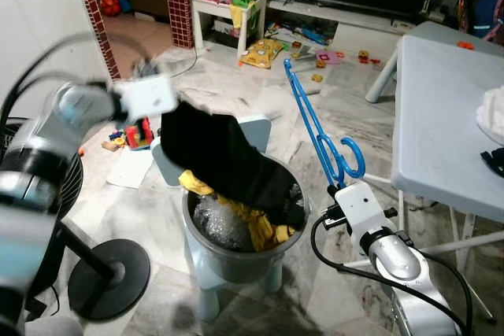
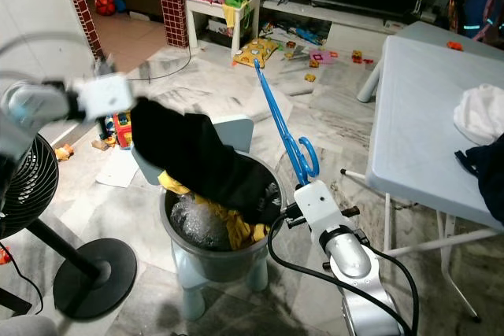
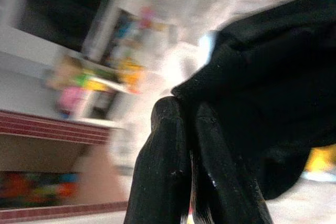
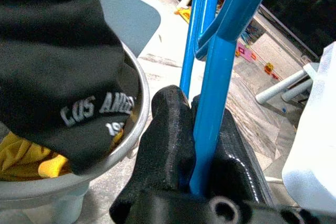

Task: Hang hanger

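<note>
The room has a pale marble floor [image 1: 260,108] with toys lying about near a TV stand far back. On the left stands a black fan [image 1: 47,218]. Next to it, the left hand [image 3: 191,145] is pinched shut on a black shirt [image 1: 224,159], lowering it into a gray bucket [image 1: 236,261]. Yellow clothes [image 1: 260,230] lie inside the bucket. The shirt is soft and floppy, so it will droop and swing. Further right, the right hand [image 4: 202,145] is clamped on a blue hanger [image 1: 311,120] near its hook, holding it up over the floor beside the bucket. The hanger looks light, stiff and smooth, so it could slip; near the hook seems a good place to hold it. On the far right is a gray desk [image 1: 441,108] with a white cloth [image 1: 492,116].
</note>
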